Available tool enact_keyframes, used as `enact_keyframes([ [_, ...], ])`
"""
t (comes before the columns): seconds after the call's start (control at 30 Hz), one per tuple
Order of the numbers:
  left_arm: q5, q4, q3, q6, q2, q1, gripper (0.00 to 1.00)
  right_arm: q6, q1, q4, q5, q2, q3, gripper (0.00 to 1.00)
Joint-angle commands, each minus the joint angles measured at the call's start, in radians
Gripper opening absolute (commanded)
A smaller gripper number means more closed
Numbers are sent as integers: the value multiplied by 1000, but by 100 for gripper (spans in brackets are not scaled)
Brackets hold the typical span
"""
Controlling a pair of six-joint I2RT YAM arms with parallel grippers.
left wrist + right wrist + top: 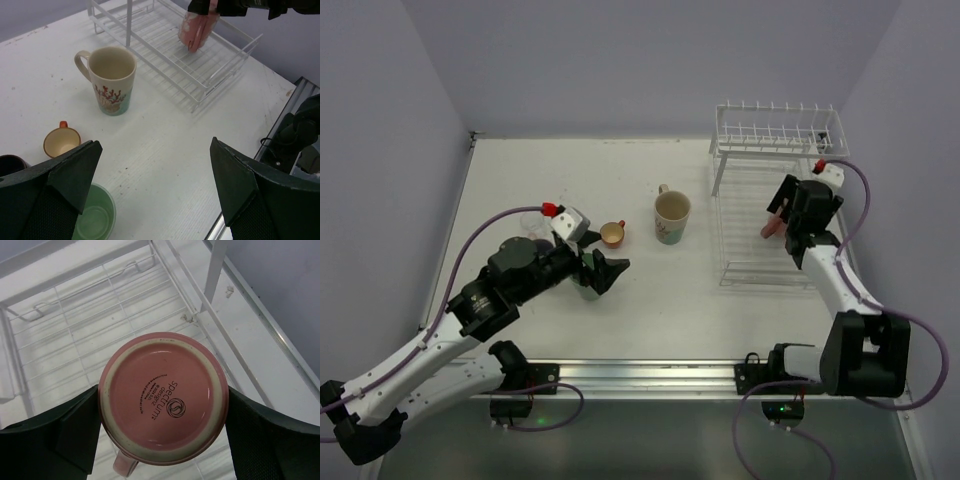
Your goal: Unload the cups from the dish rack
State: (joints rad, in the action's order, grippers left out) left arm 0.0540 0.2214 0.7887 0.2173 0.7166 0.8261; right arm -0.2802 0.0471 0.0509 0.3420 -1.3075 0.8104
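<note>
Left gripper (605,272) gapes empty beside orange cup (612,235), cream mug (671,216) farther right; right gripper (781,218) clamps pink cup (162,400) over dish rack (750,262) lower shelf.

Dark cup (7,163) mostly beyond the left edge; green cup (98,218) partly behind the left gripper (155,149).

robot test cell in a lab, not a home: bare white laminate tabletop (520,190) boxed in on three sides by plain pale lilac-grey wall panels (620,60). two black-and-white jointed robot arms, left (430,350) and right (830,275), are mounted on a silver aluminium rail (640,372) along the near table edge, trailing thin purple-grey cables (480,232). domestic items read as test props: a white wire two-tier dish rack (775,135), a cream handled mug with a red pattern (671,216), and a pink glazed mug (164,400) with a maker's stamp on its base.
</note>
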Motion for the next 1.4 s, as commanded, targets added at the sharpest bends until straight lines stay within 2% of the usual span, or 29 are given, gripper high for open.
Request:
enact_keyframes([
  [0.0,41,-77,10,13,6,2,100,-60,-32,107,0,225,-54,59],
  [0.2,109,-112,47,71,38,2,100,-129,-39,84,-104,469,-125,59],
  [0.3,148,-152,61,122,64,2,100,-178,-39,58,-184,536,-137,59],
  [0.43,216,-298,57,238,113,4,100,-302,-39,41,-336,643,-155,59],
  [0.5,260,-364,40,311,155,4,100,-381,-42,114,-509,701,-201,60],
  [0.57,296,-454,32,355,208,4,100,-543,-75,200,-668,738,-273,60],
  [0.63,306,-525,32,405,247,2,100,-681,-88,325,-736,751,-315,60],
  [0.7,294,-563,29,436,294,4,100,-737,-122,397,-788,760,-349,59],
  [0.93,276,-698,14,557,426,2,100,-879,-205,558,-857,783,-424,60],
  [1.03,245,-703,18,565,463,4,100,-930,-210,650,-883,781,-465,60],
  [1.13,222,-706,14,574,472,4,100,-930,-211,655,-879,795,-479,60],
  [1.3,256,-740,-5,611,477,4,100,-947,-210,690,-856,794,-501,60],
  [1.37,317,-783,-25,643,491,4,99,-956,-211,725,-870,758,-502,60],
])
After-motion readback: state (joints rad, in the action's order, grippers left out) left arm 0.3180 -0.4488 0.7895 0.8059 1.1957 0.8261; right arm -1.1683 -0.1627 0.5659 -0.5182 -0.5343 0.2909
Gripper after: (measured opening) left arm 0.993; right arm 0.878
